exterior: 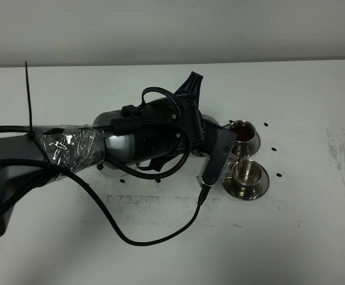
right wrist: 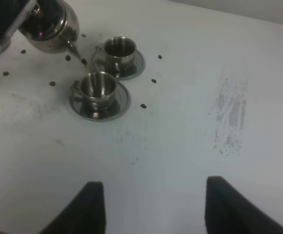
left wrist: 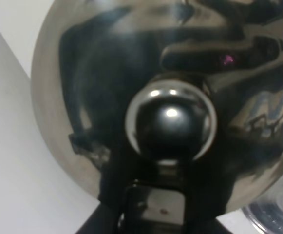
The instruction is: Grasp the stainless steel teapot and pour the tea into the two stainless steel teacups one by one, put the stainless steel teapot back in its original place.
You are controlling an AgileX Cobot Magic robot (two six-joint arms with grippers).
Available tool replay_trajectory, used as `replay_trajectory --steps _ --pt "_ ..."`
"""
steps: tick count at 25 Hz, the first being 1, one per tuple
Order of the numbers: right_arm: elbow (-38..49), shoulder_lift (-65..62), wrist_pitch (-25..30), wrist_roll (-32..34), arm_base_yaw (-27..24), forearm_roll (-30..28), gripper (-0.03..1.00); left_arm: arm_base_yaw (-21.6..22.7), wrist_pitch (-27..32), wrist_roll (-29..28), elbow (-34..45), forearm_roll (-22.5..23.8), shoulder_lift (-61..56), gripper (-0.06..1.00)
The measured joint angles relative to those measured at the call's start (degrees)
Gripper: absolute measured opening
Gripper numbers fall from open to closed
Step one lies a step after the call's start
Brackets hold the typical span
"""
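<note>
Left pincer (exterior: 217,151) pinching shiny steel teapot (right wrist: 51,24), right pincer (right wrist: 151,195) spread; I'd centre spout (right wrist: 74,47) over the empty small steel cup (right wrist: 98,87), tilt slowly

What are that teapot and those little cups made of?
The teapot looks like mirror-polished metal, likely stainless steel: its lid reflects the dark arm. The two cups and their saucers show the same bright grey shine, so probably the same metal.

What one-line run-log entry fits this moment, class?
left jaws: shut on teapot | teapot: lifted, spout near near teacup | far teacup: tea inside | near teacup: looks empty | right jaws: open
</note>
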Motion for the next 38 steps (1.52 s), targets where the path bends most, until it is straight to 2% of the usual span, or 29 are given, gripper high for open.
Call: replay_trajectory --steps 19,38 --pt "0.0 0.0 0.0 0.0 0.0 0.0 0.44 -0.6 -1.3 4.5 0.0 1.8 0.0 0.18" --pt "0.0 0.0 0.0 0.0 0.0 0.0 0.43 -1.1 -0.9 4.7 0.0 4.3 0.0 0.18"
